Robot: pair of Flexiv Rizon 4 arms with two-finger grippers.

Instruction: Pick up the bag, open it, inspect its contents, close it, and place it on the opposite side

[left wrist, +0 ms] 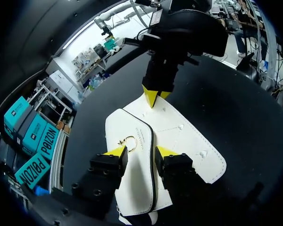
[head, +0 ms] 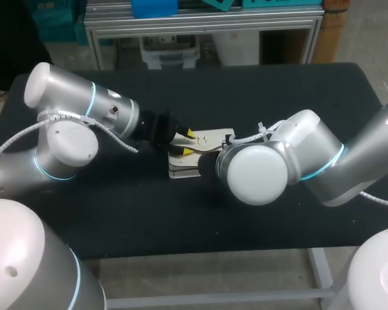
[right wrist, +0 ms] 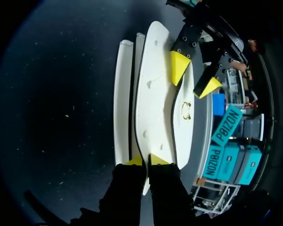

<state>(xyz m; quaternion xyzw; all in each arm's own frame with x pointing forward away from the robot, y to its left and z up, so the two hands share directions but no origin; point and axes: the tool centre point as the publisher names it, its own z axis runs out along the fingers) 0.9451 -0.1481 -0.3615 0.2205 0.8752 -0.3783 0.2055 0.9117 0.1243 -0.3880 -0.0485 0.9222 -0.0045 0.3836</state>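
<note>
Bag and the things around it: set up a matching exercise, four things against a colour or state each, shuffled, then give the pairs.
Things:
1. table
2. bag
3. ring on the bag's front
4. right gripper

Colour or state:
A. shut on the bag's edge
B. black
C. white with dark edging
D. gold-coloured

Pairs: 1-B, 2-C, 3-D, 4-A

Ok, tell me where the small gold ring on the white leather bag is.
In the left wrist view the gold ring lies on the white bag's upper panel, just ahead of the left gripper; the right gripper is at the bag's far end.
</note>
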